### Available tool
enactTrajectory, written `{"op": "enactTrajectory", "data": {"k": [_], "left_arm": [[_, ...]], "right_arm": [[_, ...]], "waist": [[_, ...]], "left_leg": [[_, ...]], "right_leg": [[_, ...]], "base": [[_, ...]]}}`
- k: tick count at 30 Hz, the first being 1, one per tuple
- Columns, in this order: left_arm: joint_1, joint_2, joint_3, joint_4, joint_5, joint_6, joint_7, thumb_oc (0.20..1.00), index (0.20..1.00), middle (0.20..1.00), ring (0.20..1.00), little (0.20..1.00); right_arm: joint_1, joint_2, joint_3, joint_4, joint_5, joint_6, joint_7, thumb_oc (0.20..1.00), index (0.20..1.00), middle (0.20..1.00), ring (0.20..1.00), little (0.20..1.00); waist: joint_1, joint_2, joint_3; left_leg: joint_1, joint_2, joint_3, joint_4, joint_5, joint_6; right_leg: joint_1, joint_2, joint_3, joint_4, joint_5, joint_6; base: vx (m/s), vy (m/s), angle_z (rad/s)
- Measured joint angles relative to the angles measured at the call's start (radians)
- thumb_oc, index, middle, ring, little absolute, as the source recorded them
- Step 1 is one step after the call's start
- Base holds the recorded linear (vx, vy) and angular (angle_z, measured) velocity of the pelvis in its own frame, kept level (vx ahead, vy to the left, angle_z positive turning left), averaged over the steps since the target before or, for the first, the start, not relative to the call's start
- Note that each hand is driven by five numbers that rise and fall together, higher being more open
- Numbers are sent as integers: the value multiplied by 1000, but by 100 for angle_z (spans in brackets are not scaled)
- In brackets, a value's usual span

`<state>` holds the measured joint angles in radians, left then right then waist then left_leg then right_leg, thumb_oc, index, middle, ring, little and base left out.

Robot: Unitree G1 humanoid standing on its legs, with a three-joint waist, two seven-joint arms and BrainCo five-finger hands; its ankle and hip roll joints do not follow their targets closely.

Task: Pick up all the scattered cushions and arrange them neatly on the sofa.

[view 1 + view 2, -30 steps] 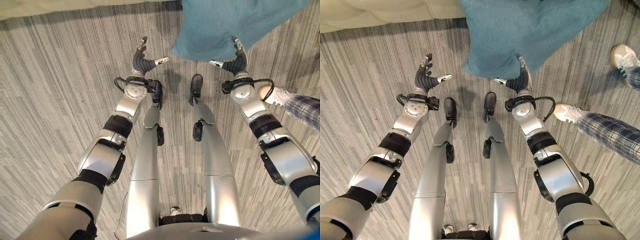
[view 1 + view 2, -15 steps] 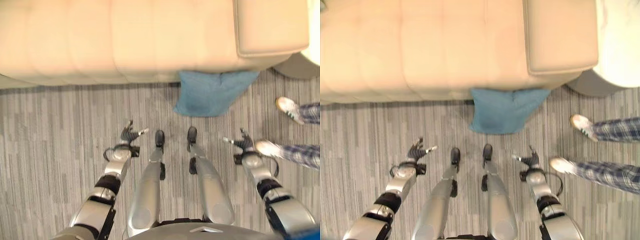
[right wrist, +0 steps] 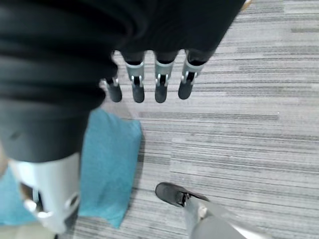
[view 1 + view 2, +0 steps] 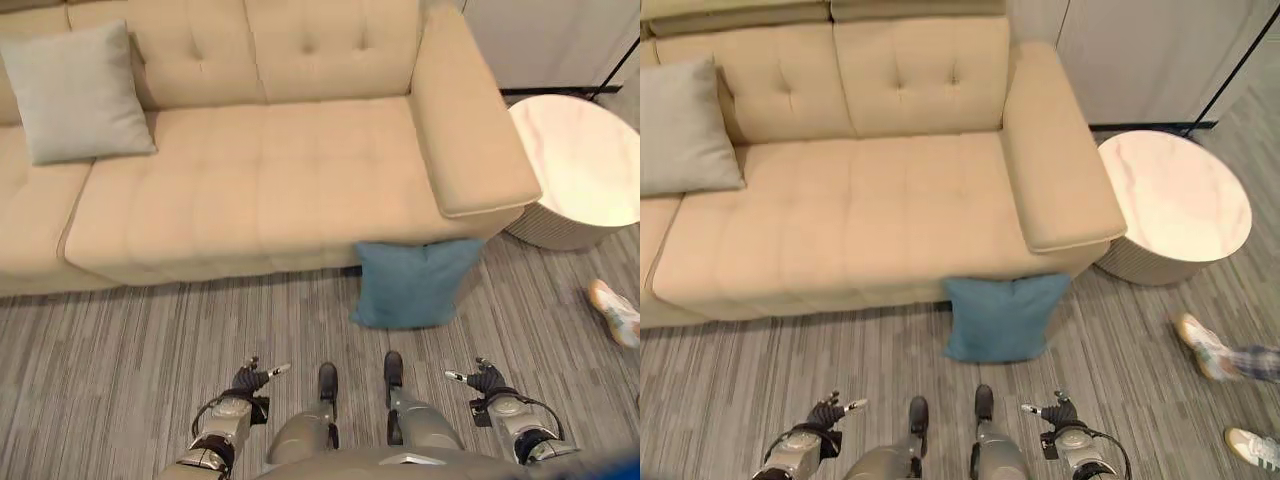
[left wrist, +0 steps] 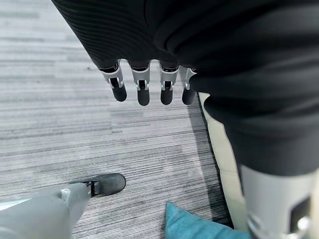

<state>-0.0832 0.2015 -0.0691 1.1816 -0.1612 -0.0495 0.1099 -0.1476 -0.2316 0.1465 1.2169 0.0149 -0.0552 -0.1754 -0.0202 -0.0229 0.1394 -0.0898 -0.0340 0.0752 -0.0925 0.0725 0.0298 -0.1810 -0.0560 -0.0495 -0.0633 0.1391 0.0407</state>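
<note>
Looking down from my head camera, I find no readable writing or labels on anything before me. A square teal fabric cushion (image 4: 415, 283) stands on its edge on the grey striped carpet floor (image 4: 120, 360), leaning against the front of the beige tufted fabric sofa (image 4: 270, 170), just below the sofa's right armrest (image 4: 470, 130). Its cloth looks plain and soft, with slightly pointed upper corners and no pattern. A second cushion, pale grey and square (image 4: 78, 92), rests upright on the sofa seat at the far left, propped against the backrest. My left hand (image 4: 250, 380) hangs low over the carpet near my left foot, fingers straight and relaxed with the thumb sticking out sideways, holding nothing; its wrist camera shows the dark-tipped fingers (image 5: 143, 94) in an even row above the bare carpet, with a corner of the teal cushion beyond. My right hand (image 4: 484, 378) hangs the same way on the other side, fingers (image 3: 159, 92) spread loosely and empty, well apart from the teal cushion. A round side table with a pale marble-look top (image 4: 580, 160) stands just beside the sofa's right armrest. A person's light sneaker (image 4: 615, 312) shows on the carpet at the right edge.
</note>
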Motion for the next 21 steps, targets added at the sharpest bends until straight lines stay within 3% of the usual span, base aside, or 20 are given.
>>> {"op": "enactTrajectory", "data": {"k": [6, 8, 9, 11, 13, 14, 17, 19, 20, 21], "left_arm": [[7, 11, 0, 32, 36, 0, -1, 1000, 1000, 1000, 1000, 1000], [17, 10, 9, 34, 55, -1, 0, 1000, 1000, 1000, 1000, 1000], [35, 5, 14, 39, 65, -1, -1, 1000, 1000, 1000, 1000, 1000], [53, 16, 38, 47, 66, -1, 0, 1000, 1000, 1000, 1000, 1000], [64, 33, 40, 61, 73, -1, 0, 1000, 1000, 1000, 1000, 1000], [68, 31, 44, 61, 74, -1, 0, 1000, 1000, 1000, 1000, 1000], [72, -8, 39, 59, 74, -2, -1, 1000, 1000, 1000, 1000, 1000], [32, -32, 31, 57, 74, -5, -3, 1000, 1000, 1000, 1000, 1000], [10, -38, 24, 57, 73, -5, -4, 1000, 1000, 1000, 1000, 1000], [-32, -31, 11, 54, 73, -5, -6, 1000, 1000, 1000, 1000, 1000]], "right_arm": [[7, 13, -21, 24, -1, 6, 21, 1000, 1000, 1000, 1000, 1000], [-2, 24, -16, 55, -2, 8, 27, 1000, 1000, 1000, 1000, 1000], [-2, 24, -19, 54, -17, 7, 34, 1000, 1000, 1000, 1000, 1000], [13, 25, -19, 35, -33, 7, 38, 1000, 1000, 1000, 1000, 1000], [26, 25, -19, 36, -38, 8, 39, 1000, 1000, 1000, 1000, 1000], [26, 20, -19, 35, -38, 8, 40, 1000, 1000, 1000, 1000, 1000], [54, -5, -21, 32, -38, 7, 43, 1000, 1000, 1000, 1000, 1000], [75, -34, -32, 14, -38, 7, 45, 1000, 1000, 1000, 1000, 1000], [84, -41, -58, 9, -37, 7, 46, 1000, 1000, 1000, 1000, 1000], [80, -44, -75, -14, -37, 5, 47, 1000, 1000, 1000, 1000, 1000]], "waist": [[5, -43, -35], [26, -27, -41], [37, 8, -51], [34, -13, -66], [37, -36, -79], [37, -32, -80], [30, 25, -99], [32, 54, -88], [14, 52, -78], [-6, 29, -51]], "left_leg": [[17, 5, 39, 0, -11, 16], [19, 46, 84, 0, 5, 32], [17, 90, 92, 0, -6, 27], [20, 82, 79, 0, -2, 4], [22, 77, 77, 0, 4, -26], [25, 86, 74, 0, 11, -46], [8, 163, 13, 21, 37, -100], [-46, 225, -56, 39, 80, -155], [-102, 231, -81, 74, 133, -195], [-187, 214, -84, 130, 208, -234]], "right_leg": [[-14, 0, 44, 43, -8, 25], [-23, 4, 11, 93, -30, 32], [-12, -24, -18, 139, -36, 41], [67, -87, -13, 58, -23, 63], [121, -93, -17, -30, -35, 78], [132, -83, -18, -35, -67, 70], [156, 0, -55, -35, -92, 32], [144, 85, -62, -28, -104, -28], [111, 109, -60, 10, -118, -57], [30, 91, -57, 115, -161, -104]], "base": [[37, -32, -21], [75, -189, -45], [109, -232, -58], [104, -246, -15], [96, -245, 10], [83, -333, 8], [28, -321, 40], [-67, -306, 80], [-31, -268, 106], [16, -92, 127]]}}
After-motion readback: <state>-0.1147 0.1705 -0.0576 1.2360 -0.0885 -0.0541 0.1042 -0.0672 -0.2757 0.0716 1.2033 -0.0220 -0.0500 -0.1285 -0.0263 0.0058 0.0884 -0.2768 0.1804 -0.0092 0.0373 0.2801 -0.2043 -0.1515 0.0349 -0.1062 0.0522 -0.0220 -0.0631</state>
